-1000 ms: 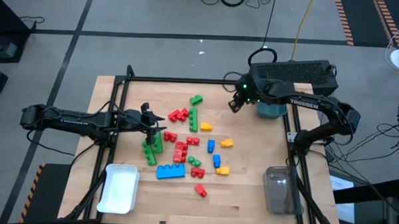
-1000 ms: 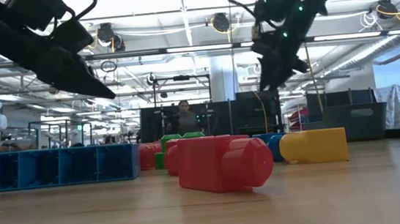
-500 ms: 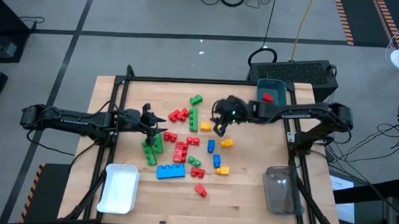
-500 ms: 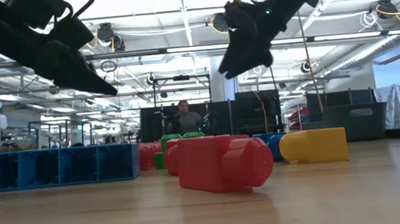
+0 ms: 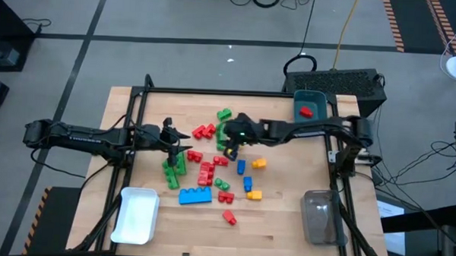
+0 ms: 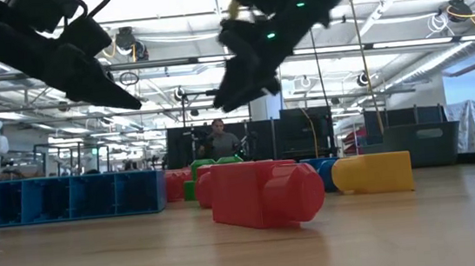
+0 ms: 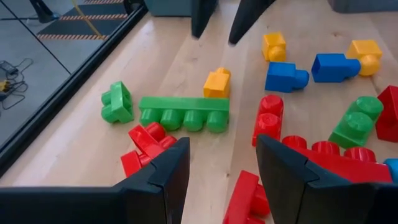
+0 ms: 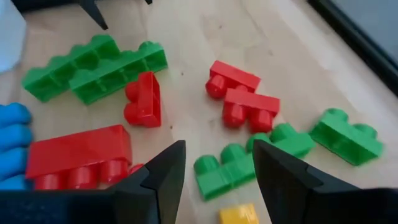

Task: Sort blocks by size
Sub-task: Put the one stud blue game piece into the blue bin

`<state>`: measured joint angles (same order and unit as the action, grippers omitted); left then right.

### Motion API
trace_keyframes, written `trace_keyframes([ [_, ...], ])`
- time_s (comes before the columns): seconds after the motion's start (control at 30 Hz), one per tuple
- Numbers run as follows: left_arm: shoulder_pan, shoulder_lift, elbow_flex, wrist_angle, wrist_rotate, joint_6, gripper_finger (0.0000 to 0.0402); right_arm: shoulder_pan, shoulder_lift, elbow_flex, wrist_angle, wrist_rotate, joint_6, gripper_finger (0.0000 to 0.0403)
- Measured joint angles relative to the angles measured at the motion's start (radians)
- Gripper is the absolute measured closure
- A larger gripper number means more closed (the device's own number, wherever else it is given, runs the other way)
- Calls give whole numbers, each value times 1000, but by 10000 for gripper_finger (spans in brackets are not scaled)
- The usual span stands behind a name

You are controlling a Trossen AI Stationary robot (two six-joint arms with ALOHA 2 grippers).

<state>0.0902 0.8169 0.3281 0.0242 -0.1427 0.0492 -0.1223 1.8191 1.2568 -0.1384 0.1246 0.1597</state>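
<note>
**Over the pile: right arm back for another block**

Above the middle of the table, the right gripper (image 5: 232, 146) hangs with its fingers apart and nothing between them, as its own wrist view shows: bare wood and scattered blocks lie in the gap. It hovers over the long green bar (image 5: 222, 135), probably to choose the next piece. At about nine o'clock from it sits a cluster of small red blocks (image 5: 204, 131); at about eleven o'clock lies a small green block (image 5: 225, 113); at four o'clock lie yellow (image 5: 259, 163) and blue (image 5: 241, 166) pieces.

Farther out, at two o'clock near the table's corner, the teal bin (image 5: 320, 97) holds one small red block (image 5: 305, 111), which suggests that bin takes the small size. The white bin (image 5: 136, 215) at seven o'clock and the clear bin (image 5: 319, 216) at five o'clock appear to hold nothing yet, so most of the sorting seems left to do.

The left gripper (image 5: 175, 142) waits at nine o'clock, just above the green blocks (image 5: 172, 168), fingers parted and holding nothing.

A second ago the right gripper was up by the teal bin; half a second ago it was midway. It has since swung across to the centre of the pile. The left arm has not moved, and the blocks on the table lie as before.
</note>
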Motion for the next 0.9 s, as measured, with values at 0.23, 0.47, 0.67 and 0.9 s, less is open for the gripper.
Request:
trace_keyframes([
  [0.23,0,0,0,-60,1,-18,235,-1,148,216,-91,0,-82,227],
  [0.47,0,1,0,-122,34,-44,235,4,207,257,-249,-21,-60,227],
  [0.67,-1,1,0,-112,126,-31,235,100,205,257,-341,-27,-21,227],
  [0.9,-1,1,0,-105,146,-42,235,226,201,257,-437,21,149,227],
])
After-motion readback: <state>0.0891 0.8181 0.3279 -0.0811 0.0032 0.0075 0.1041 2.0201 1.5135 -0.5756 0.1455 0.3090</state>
